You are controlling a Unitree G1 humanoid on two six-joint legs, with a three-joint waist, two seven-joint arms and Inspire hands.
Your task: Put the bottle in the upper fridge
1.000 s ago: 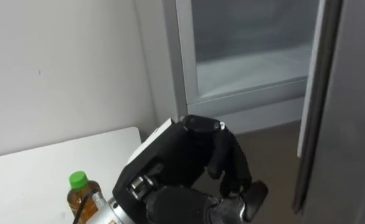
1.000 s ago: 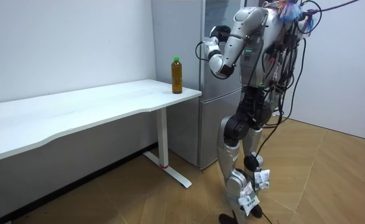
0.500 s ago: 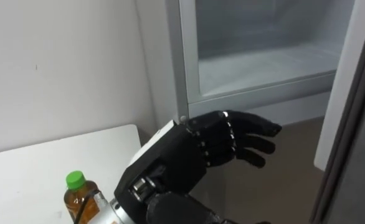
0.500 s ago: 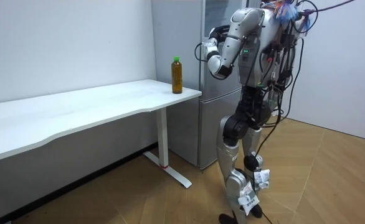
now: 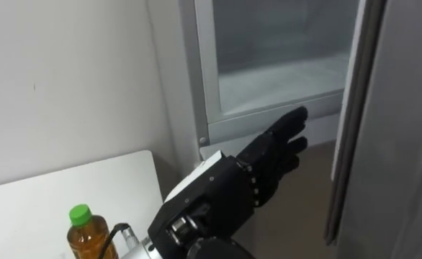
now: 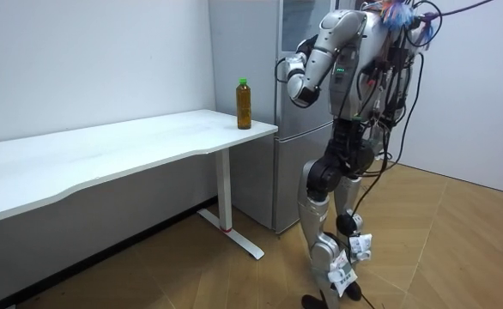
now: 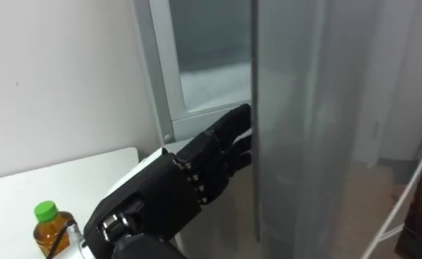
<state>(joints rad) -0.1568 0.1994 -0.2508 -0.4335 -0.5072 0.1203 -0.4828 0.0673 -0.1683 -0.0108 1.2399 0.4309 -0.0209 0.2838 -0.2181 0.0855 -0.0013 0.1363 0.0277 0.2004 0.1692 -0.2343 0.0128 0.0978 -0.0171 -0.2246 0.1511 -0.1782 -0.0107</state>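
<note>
On table (image 5: 31,205) corner, green-capped tea bottle (image 5: 88,236) untouched; upper fridge door (image 5: 394,122) open; left hand (image 5: 263,169) straight-fingered, empty. Pickup, placing left.

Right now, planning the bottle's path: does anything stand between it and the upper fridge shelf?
The fridge door stands ajar at the right, leaving the upper shelf exposed. Between the bottle on the table and that gap reaches the robot's own open left hand, stretched toward the door's edge.

White table (image 6: 106,154) along a pale wall (image 6: 88,60).
It stands on a wood-plank floor (image 6: 440,249), its long back edge close against that wall.
</note>
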